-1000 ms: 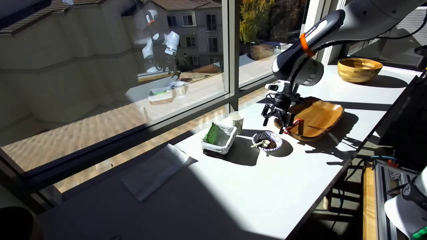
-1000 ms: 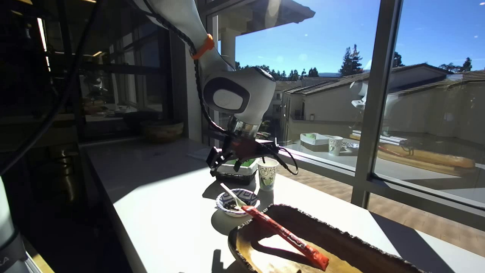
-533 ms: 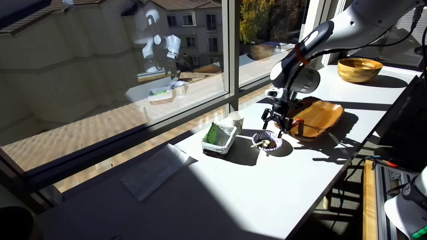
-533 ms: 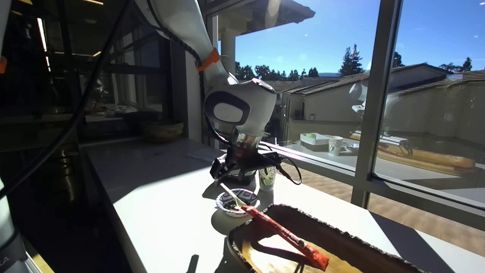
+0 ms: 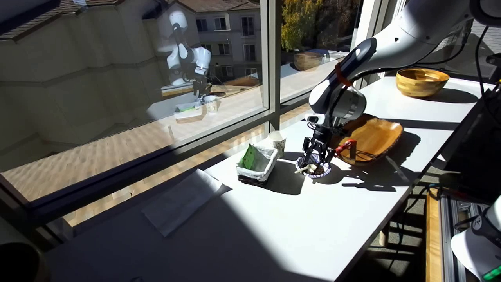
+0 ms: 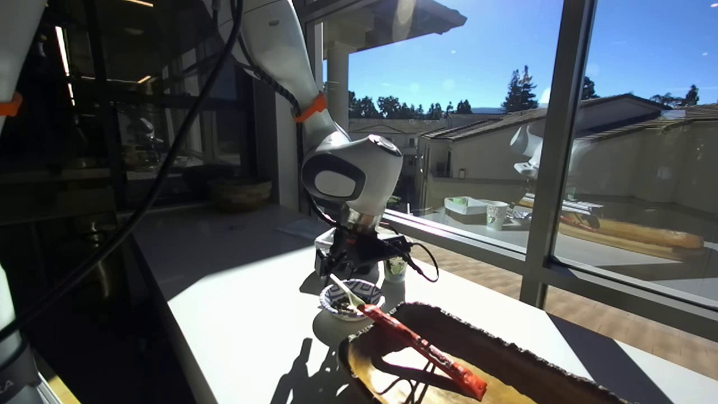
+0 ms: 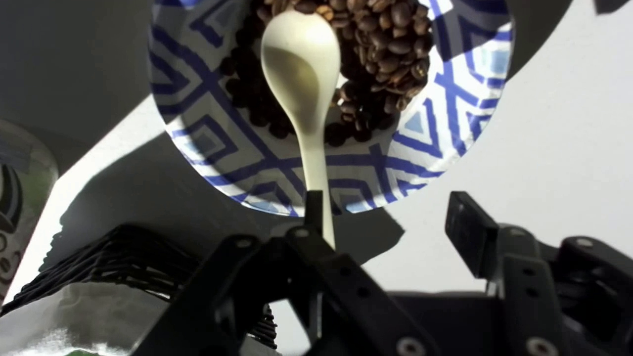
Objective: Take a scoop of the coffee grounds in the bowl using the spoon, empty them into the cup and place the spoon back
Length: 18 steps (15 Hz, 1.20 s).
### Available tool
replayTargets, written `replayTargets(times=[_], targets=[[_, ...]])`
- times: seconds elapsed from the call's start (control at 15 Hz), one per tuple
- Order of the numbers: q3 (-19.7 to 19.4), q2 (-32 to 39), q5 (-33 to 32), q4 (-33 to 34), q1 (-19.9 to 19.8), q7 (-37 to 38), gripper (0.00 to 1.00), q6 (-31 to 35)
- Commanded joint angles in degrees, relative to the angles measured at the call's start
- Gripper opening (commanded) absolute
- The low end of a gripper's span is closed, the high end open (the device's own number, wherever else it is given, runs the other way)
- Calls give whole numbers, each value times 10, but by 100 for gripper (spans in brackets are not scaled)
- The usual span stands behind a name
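Wrist view: what's new with the tool (image 7: 389, 217)?

It has come down low, right by the handle of the spoon (image 7: 309, 118). Its two fingers (image 7: 470, 237) are fairly wide apart and hold nothing. One is just beside the handle, but I can't tell if they touch.

What does that mean for the job?

I think it wants to pinch the handle next. No scooping yet, by the look of it. The spoon lies in the bowl (image 7: 465, 99), with its handle poking out over the rim.

Where on the table (image 5: 321, 227) is the bowl?

Between the edge by the window (image 5: 273, 70) and the other long edge, a bit closer to the window. The cup (image 5: 278, 143) is near the window edge, beside the basket (image 5: 250, 173).

And what are they made of?

The spoon is smooth and cream, with an egg-shaped end. The coffee (image 7: 388, 54) is shiny brown beans, whole and bumpy, not powder. They might roll off the spoon. The bowl is round and white with blue lines, maybe paper. The basket is dark and woven, with a white lining.
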Motion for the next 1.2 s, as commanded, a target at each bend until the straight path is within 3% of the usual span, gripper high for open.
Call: replayTargets(times=[0.0,0.07,0.33,0.47,0.6,0.87,0.93,1.07,1.13], targets=[[19,32,8,17,-12,-12,53,30],[22,36,7,21,-14,-11,50,33],[33,49,3,35,-22,-10,61,37],[36,54,0,42,-25,-10,61,37],[37,59,-2,46,-28,-10,50,38],[37,69,-4,53,-32,-10,47,38],[37,71,-6,55,-33,-9,42,37],[37,75,-10,54,-34,-7,13,36],[37,76,-12,54,-34,-5,6,35]])
